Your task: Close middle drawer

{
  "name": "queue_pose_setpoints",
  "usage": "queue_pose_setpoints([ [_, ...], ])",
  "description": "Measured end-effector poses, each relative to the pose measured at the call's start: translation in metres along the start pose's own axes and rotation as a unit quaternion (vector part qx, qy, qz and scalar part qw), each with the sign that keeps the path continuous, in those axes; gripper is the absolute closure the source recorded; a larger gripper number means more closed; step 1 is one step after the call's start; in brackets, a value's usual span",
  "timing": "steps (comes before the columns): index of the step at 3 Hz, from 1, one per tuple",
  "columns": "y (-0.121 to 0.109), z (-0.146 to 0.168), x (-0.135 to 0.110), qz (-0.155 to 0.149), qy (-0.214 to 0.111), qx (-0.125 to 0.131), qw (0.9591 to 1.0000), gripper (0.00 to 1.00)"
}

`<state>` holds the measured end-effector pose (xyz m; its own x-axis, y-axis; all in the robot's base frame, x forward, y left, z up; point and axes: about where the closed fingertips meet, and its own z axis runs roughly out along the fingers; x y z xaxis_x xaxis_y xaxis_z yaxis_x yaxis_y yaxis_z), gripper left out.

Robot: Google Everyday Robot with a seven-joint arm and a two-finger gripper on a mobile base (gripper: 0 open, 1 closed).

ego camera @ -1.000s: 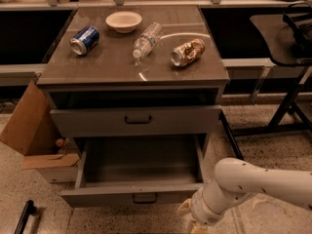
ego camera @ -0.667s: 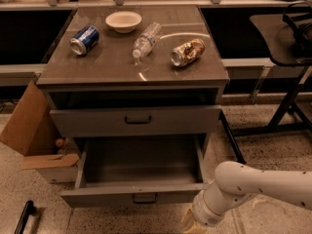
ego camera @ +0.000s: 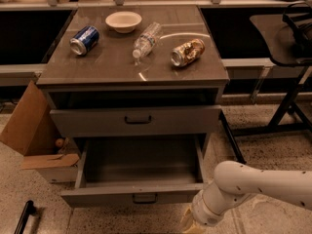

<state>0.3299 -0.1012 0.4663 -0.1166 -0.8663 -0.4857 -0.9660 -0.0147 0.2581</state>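
My claw point(ego camera: 191, 225) sits at the very bottom of the frame, right of centre, just in front of the right end of the middle drawer's front panel. The frame edge cuts it off, so I cannot tell how far open it is, and I see nothing held in it. Over the last second it has slid only slightly down and to the right, my white arm point(ego camera: 253, 184) following from the lower right corner.

The middle drawer point(ego camera: 97, 198) has not budged. It stands pulled well out in the lower centre of the frame, its grey box showing, below the taller drawer front point(ego camera: 87, 122) with the black handle.

So I judge the push has not begun and I am only lining up. Next I need contact on the panel near the small dark pull point(ego camera: 145, 197), then a straight shove towards the cabinet.
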Motion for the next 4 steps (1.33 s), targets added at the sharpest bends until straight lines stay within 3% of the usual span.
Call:
queue_pose_setpoints([
  [1,-0.008,0.003,0.007,0.000,0.000,0.008,1.0000,1.00],
  [4,-0.081,0.008,0.042,0.027,0.019,0.076,0.9965,1.00],
])
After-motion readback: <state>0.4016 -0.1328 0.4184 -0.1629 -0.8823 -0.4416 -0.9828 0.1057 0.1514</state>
